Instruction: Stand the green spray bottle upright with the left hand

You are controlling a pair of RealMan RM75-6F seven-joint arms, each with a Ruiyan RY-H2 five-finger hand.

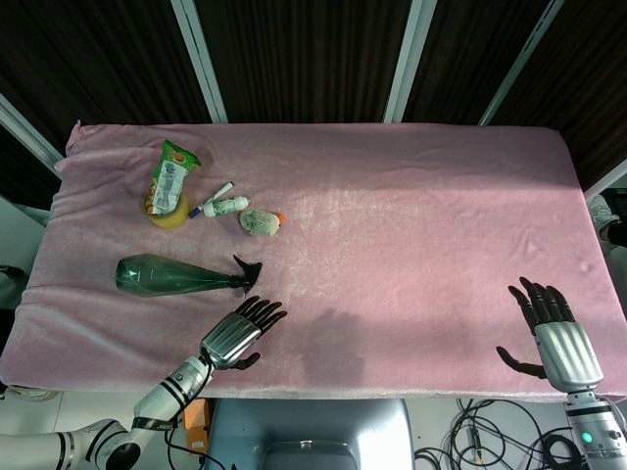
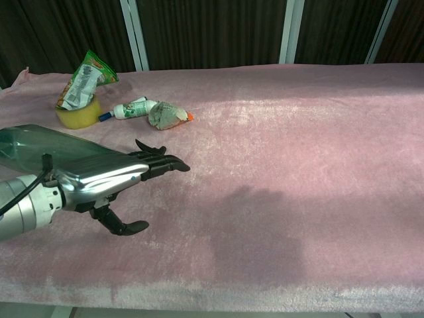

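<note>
Pink plush cloth (image 1: 411,196) covers the whole table, dark panelled wall behind. Green spray bottle (image 1: 171,275) lies on its side at about 9 o'clock of the table centre, base pointing to 9 o'clock, black trigger nozzle (image 1: 247,270) pointing to 3 o'clock.

My left hand (image 1: 238,334) hovers just at 5 o'clock of the nozzle, near but apart from the bottle, fingers spread and extended, thumb out, holding nothing. My right hand (image 1: 554,331) hovers far off at 4 o'clock of the table, also spread and empty, not involved.

Clutter at 12 o'clock of the bottle: green snack packet (image 1: 168,177) propped in a yellow tape roll (image 1: 168,214), a small white tube (image 1: 223,206), a crumpled wrapper (image 1: 261,222).

Step in hand, as I judge it: approach, grasp not yet made.

Risks:
- Bottle is round and smooth-looking; a push from my fingertips (image 1: 265,310) before closing could roll it toward the clutter
- Gripping at the narrow neck would leave the heavy body swinging, likely slip on tilting
- Soft plush gives an uneven footing; base set down tilted could let it topple again
- Chest view shows my hand partly hiding the bottle, so alignment is hard to check
</note>
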